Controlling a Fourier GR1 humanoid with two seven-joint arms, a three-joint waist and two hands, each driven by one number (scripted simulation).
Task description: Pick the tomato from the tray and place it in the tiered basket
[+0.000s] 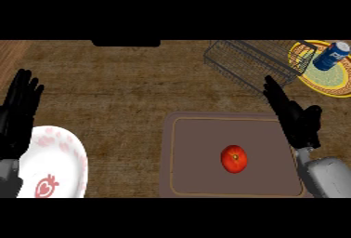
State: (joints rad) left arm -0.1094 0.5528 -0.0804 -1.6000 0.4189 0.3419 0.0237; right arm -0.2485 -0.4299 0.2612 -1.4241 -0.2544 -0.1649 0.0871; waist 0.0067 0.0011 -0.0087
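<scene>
Tomato [234,158] lies untouched mid-tray [198,186]. Right hand [296,118] hovers at the tray's right edge, fingers straight and spread, holding nothing. Recommend lowering leftward over the fruit, curling evenly round it, then lifting towards the tiered basket [250,58].

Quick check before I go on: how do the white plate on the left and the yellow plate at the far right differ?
The white plate with pink pattern lies near the robot at lower left, beside the left hand; the yellow patterned plate lies far right, behind the wire tiered basket. The white plate carries nothing; the yellow plate has a blue can on it. Both lie flat on the wooden counter.
</scene>
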